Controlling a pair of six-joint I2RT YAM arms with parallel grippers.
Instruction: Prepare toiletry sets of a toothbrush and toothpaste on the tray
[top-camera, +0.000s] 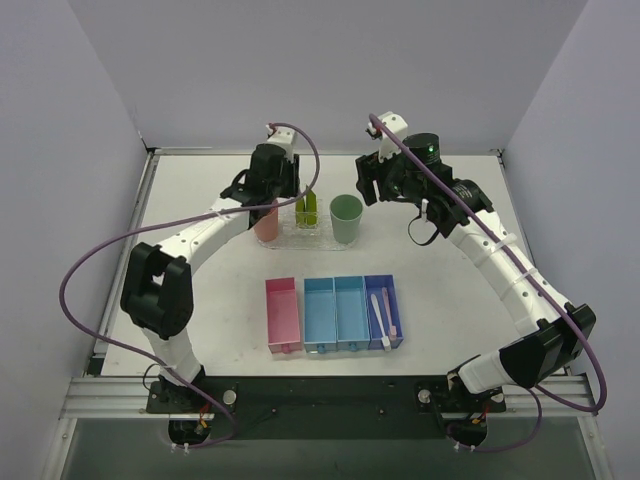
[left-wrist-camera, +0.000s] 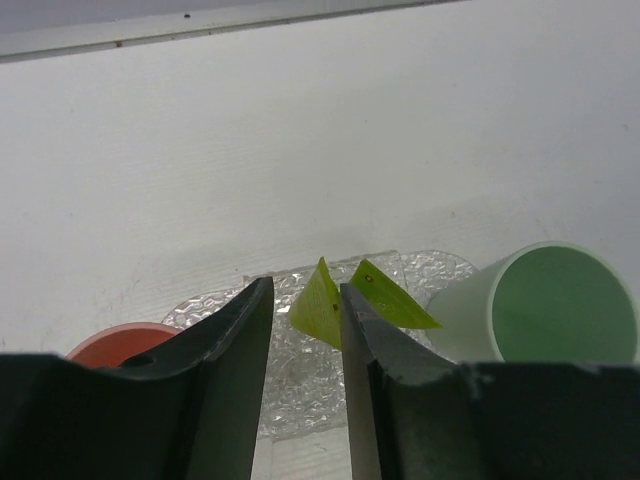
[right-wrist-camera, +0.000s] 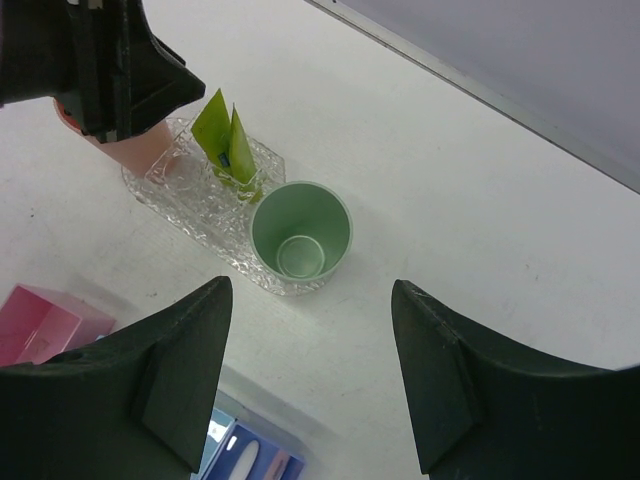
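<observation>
Two yellow-green toothpaste tubes (top-camera: 306, 208) stand upright in a small clear rack (right-wrist-camera: 240, 185) on the clear bumpy tray (top-camera: 300, 240), between a pink cup (top-camera: 266, 222) and a green cup (top-camera: 346, 218). My left gripper (top-camera: 272, 198) hovers over the pink cup end of the tray. Its jaws are narrowly open and empty, with the tubes (left-wrist-camera: 320, 305) just beyond the fingertips. My right gripper (top-camera: 372, 190) is partly open and empty, above the table right of the green cup (right-wrist-camera: 300, 235). Two pale pink-and-white toothbrushes (top-camera: 381, 312) lie in the dark blue bin (top-camera: 381, 335).
A row of bins stands at the front centre: a pink bin (top-camera: 283, 315), two light blue bins (top-camera: 335, 312) and the dark blue one. The table's back edge and wall lie just behind the tray. The green cup is empty.
</observation>
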